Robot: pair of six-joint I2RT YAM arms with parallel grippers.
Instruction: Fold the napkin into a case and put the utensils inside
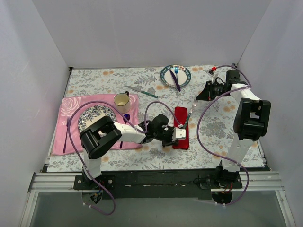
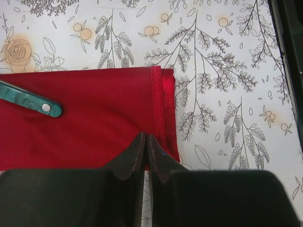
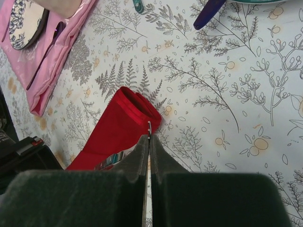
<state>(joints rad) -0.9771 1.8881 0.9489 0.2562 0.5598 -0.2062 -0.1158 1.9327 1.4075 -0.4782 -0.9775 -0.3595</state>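
Pinching napkin [image 2: 104, 127] hem edge, left claw [image 2: 146, 138].

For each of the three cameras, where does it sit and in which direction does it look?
Top external: above and behind the bases, looking down on the table; left arm and right arm show.
Left wrist: on the left arm, looking down at a slant at the napkin and the teal-handled fork; its shut left claw shows.
Right wrist: on the right arm, facing leftward across the table toward the napkin; its right claw, shut on the fork, shows.
Shared: all three see the napkin.
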